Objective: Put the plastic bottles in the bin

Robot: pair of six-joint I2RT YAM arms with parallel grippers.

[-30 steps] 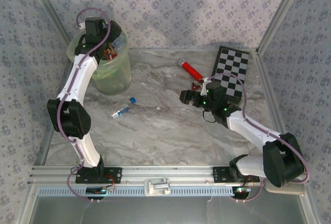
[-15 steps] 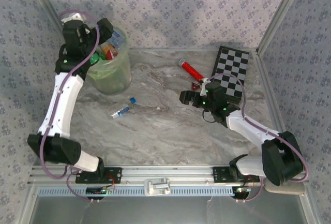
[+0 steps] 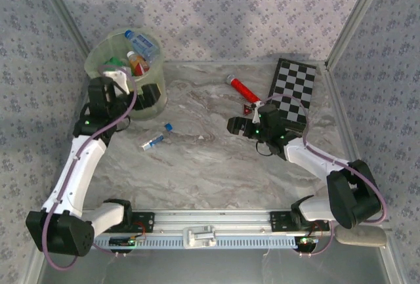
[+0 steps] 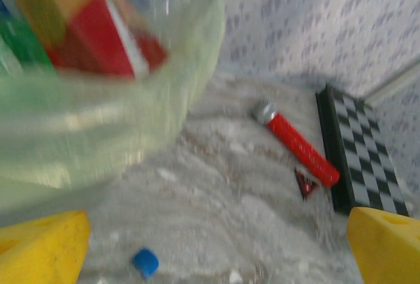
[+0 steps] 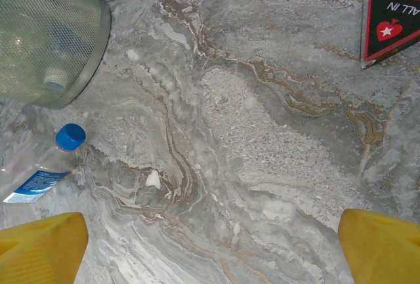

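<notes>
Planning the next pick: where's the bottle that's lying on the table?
In the top view the bottle lies left of centre on the marble table, just in front of the bin.

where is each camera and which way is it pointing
Top external: above and behind the bases, looking down at the table; both arms show.
Left wrist: beside the bin, facing the red cylinder; left gripper open.
Right wrist: looking down at the table and a bottle; right gripper open.
Shared: top and left wrist both show bin and red cylinder.
</notes>
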